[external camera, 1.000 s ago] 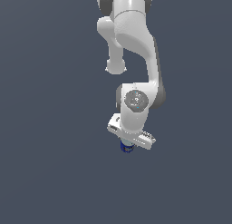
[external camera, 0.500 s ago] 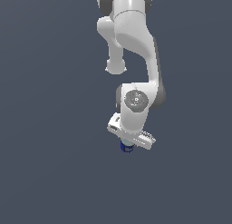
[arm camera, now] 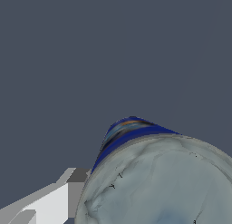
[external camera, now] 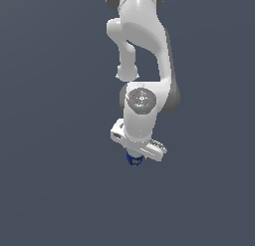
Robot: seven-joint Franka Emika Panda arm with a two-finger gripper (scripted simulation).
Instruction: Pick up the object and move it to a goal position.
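Observation:
The object [external camera: 133,159], a small can with a dark blue label, shows just below my white gripper [external camera: 135,154] in the exterior view, mostly hidden by the hand. Seen from the wrist, the can [arm camera: 158,177] fills much of the picture, its silvery-grey round top turned toward the camera and the blue label curving away behind it. One white and grey finger [arm camera: 54,202] lies against the can's side; the other finger is out of the picture. My gripper is shut on the can.
A plain dark grey-blue surface [external camera: 50,190] surrounds the arm on all sides. The white arm [external camera: 144,46] reaches in from the exterior view's top. No goal marker or other object shows.

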